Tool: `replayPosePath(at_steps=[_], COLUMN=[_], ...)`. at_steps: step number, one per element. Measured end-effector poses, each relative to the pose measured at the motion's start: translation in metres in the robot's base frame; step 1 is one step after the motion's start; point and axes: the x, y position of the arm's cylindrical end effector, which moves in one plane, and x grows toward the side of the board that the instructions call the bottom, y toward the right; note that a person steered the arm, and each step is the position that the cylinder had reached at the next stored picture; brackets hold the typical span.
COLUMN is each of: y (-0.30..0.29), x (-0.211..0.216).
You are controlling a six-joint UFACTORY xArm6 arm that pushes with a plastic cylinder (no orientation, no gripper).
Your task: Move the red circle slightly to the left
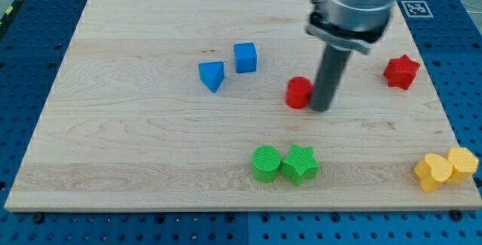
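The red circle (298,92) sits on the wooden board (135,139) a little right of centre. My tip (320,108) stands directly at the circle's right side, touching or nearly touching it. The dark rod rises from there to the grey arm at the view's top.
A blue triangle (212,75) and a blue cube (245,57) lie to the circle's left. A red star (401,71) is at the right. A green circle (265,163) and a green star (300,163) touch below. Two yellow blocks (446,169) sit at the bottom right corner.
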Motion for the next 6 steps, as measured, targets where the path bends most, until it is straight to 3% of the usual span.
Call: replayPosePath(at_steps=[1,2,3,4,6], y=[-0.049,-0.043,0.000,0.006,-0.041], x=[-0.008,-0.005,-0.006,-0.025,-0.031])
